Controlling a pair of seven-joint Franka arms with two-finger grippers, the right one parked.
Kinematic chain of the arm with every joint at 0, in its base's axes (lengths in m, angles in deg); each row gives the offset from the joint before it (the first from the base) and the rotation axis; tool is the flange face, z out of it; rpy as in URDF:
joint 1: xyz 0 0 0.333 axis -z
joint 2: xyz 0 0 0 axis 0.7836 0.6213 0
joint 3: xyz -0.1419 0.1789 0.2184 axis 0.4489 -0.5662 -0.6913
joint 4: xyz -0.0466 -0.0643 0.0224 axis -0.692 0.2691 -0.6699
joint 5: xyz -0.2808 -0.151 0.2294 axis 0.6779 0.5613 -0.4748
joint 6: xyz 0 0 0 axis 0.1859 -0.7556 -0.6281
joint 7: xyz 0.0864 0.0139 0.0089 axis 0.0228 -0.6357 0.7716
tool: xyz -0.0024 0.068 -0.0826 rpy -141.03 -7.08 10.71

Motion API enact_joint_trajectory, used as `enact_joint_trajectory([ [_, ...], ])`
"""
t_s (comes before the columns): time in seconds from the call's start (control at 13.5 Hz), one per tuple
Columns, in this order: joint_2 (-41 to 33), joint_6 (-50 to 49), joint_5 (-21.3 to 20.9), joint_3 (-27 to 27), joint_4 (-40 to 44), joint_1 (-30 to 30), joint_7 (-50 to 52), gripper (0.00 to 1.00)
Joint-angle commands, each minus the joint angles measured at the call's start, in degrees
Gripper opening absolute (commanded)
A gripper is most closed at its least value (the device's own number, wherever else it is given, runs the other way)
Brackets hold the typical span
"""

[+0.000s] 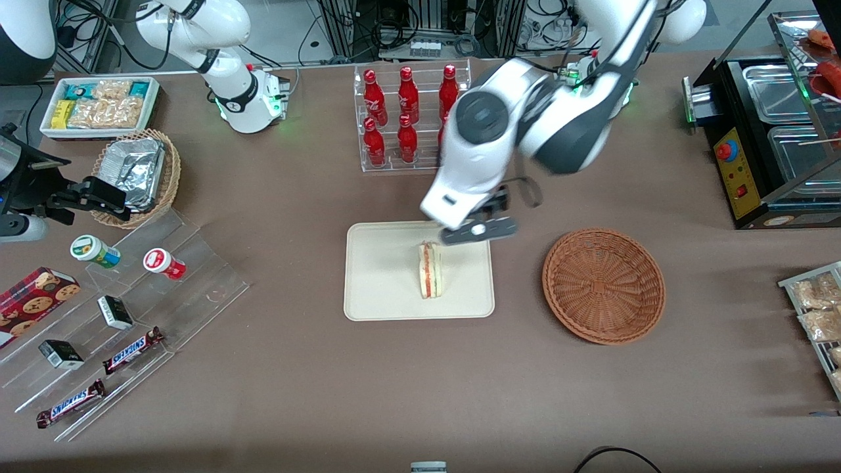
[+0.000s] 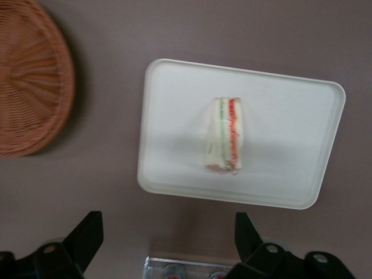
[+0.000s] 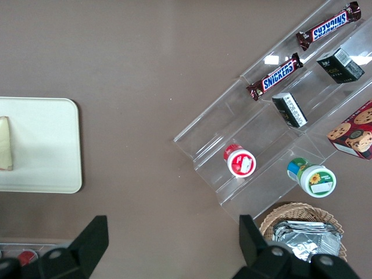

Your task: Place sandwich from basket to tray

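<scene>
The small triangular white-bread sandwich (image 1: pixel 431 270) stands on the flat cream rectangular tray (image 1: pixel 381 295), and the round reddish-brown wicker basket (image 1: pixel 603 286) is empty. My gripper (image 2: pixel 168 239) hangs above the tray's edge, fingers spread, holding nothing. The sandwich looks soft and light; I would pinch its bread faces gently.

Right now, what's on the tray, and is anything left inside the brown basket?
Only the sandwich lies on the tray, with the open gripper raised above the tray's edge. The basket shows bare weave inside in the front view; nothing is covered there.
</scene>
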Motion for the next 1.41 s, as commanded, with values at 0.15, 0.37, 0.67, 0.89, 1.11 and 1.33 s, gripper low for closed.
enact_joint_trajectory([
  [0.15, -8.7, -10.9, -3.6, 0.3, -2.5, -7.6, -4.0, 1.00],
  [0.37, -13.0, -15.5, -3.7, 0.3, -2.5, -14.6, -12.0, 1.00],
  [0.67, -17.1, -20.3, -3.1, 0.3, -2.7, -22.6, -22.4, 1.00],
  [0.89, -19.6, -22.0, -3.1, 0.3, -4.9, -28.1, -31.5, 1.00],
  [1.11, -22.2, -22.1, -2.7, -0.2, -7.4, -31.3, -38.1, 1.00],
  [1.33, -25.2, -21.4, -2.6, -2.4, -11.1, -31.1, -42.8, 1.00],
])
